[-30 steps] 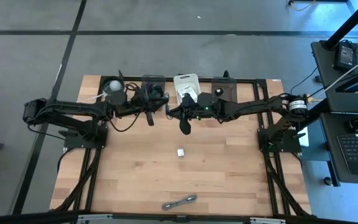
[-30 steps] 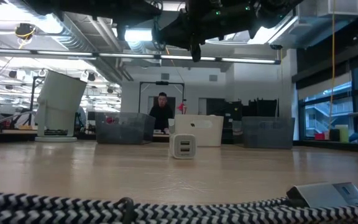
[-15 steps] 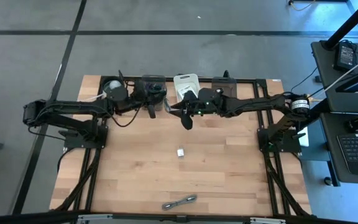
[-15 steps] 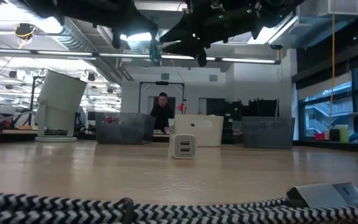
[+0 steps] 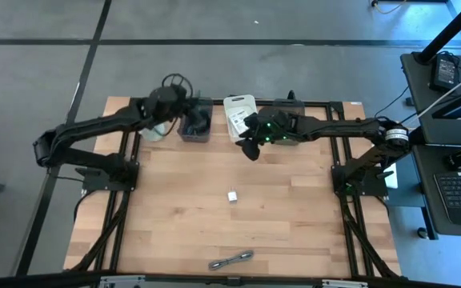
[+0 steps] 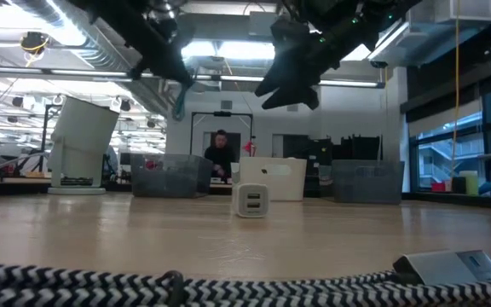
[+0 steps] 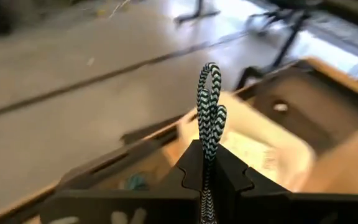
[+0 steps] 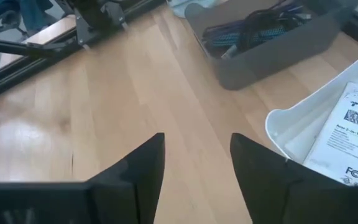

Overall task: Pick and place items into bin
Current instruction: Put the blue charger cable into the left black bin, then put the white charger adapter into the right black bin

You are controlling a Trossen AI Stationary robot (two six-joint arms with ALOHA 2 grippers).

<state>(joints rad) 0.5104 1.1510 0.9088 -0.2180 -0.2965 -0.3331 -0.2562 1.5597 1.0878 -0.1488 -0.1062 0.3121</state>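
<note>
The left claw (image 7: 207,163), pressed together on a braided cable (image 7: 209,106), should centre over the grey bin (image 5: 196,122) just beside it before letting go, while the right claw (image 8: 196,163), spread and empty, stays by the white bin.

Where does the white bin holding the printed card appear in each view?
High view: white bin, top centre, at the table's far edge.
Low view: white bin, centre, far across the table.
Left wrist view: white bin, right of centre, blurred.
Right wrist view: white bin, right edge.
Shared landmark: the grey bin beside it.
</note>
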